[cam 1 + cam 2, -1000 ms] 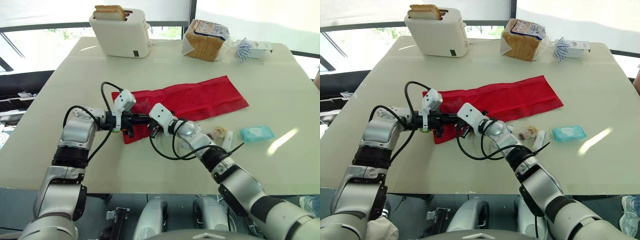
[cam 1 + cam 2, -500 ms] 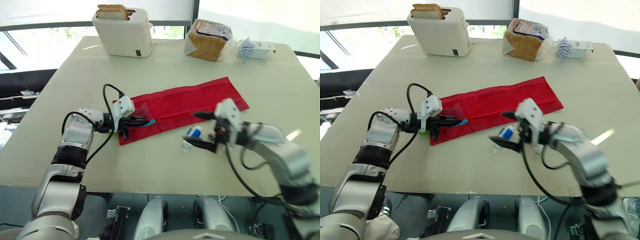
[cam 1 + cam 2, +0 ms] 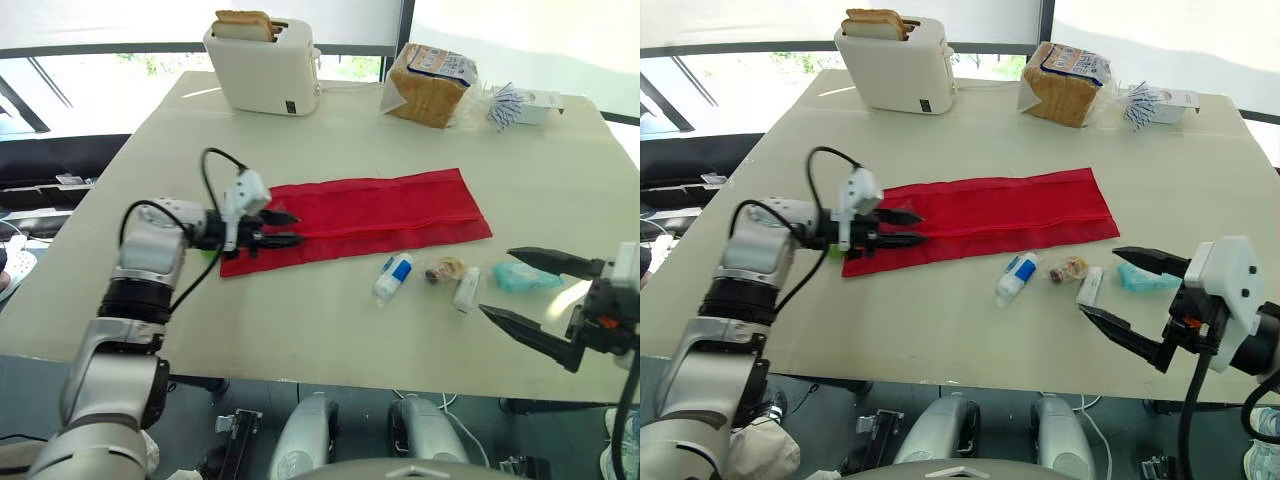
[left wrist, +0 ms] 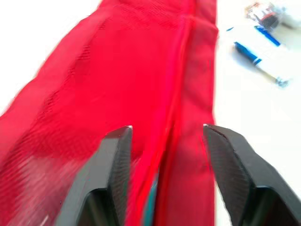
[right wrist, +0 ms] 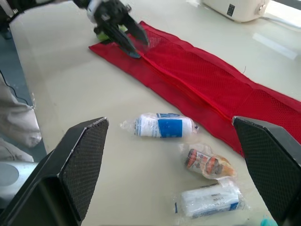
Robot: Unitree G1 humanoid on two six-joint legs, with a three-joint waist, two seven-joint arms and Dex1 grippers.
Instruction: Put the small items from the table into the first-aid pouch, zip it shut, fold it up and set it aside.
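Now that the right gripper (image 3: 497, 281) has swung away from the pouch's left end, where it sat beside the left gripper (image 3: 298, 227) a second ago, it hangs wide open and empty at the table's (image 3: 300, 330) right edge, near the teal pack (image 3: 525, 277). The left gripper stays at that left end, fingers parted over the zip line, gripping nothing I can make out. The pouch (image 3: 380, 210) lies flat and unfolded mid-table. The roll (image 3: 393, 275), wrapped bit (image 3: 444, 270), packet (image 3: 466, 288) and teal pack lie in a row on the robot's side of its right end, all outside it. So loading looks barely begun, and the right arm seems placed to fetch one. Whether the pouch mouth is open, and what the teal sliver (image 4: 149, 207) between the left fingers is, I cannot tell; the right arm is cut off at the frame
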